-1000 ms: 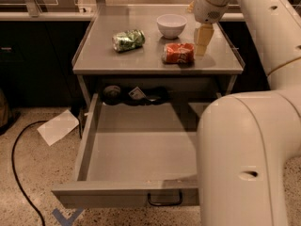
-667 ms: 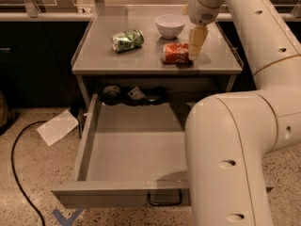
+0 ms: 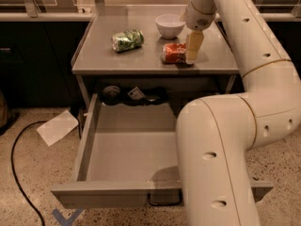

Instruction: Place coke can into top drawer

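The coke can, red with white lettering, lies on its side on the grey table top, right of centre. My gripper reaches down from above and stands right against the can's right end, low over the table. The top drawer is pulled wide open below the table, its grey floor showing. Its front panel faces the camera, with the dark handle at its lower edge. My arm hides the drawer's right side.
A green-and-white can lies on the table's left part. A white bowl stands behind the coke can. Dark items lie at the drawer's back. A sheet of paper and a black cable lie on the floor at left.
My gripper has come down and slightly left, closer to the coke can's right end. The arm's big lower link has swung left across the drawer's right side. The can has not moved.
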Robot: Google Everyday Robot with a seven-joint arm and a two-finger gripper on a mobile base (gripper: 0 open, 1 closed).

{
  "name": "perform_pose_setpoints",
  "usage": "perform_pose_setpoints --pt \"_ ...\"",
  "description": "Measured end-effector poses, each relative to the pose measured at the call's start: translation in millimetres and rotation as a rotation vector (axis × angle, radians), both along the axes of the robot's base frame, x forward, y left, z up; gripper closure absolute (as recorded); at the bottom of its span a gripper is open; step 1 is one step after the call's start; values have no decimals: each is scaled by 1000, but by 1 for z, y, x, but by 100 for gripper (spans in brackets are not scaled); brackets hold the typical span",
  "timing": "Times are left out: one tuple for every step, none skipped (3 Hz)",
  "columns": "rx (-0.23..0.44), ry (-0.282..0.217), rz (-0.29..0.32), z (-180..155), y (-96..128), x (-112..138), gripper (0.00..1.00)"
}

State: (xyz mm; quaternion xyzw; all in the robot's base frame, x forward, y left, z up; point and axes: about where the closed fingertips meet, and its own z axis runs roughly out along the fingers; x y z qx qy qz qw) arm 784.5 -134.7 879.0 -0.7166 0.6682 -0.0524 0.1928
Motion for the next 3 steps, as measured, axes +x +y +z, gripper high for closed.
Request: perform_pose_setpoints --pt "5 25 7 -12 4 1 0" --pt "42 53 6 -22 8 -1 0" --pt "86 76 4 -30 11 -3 0"
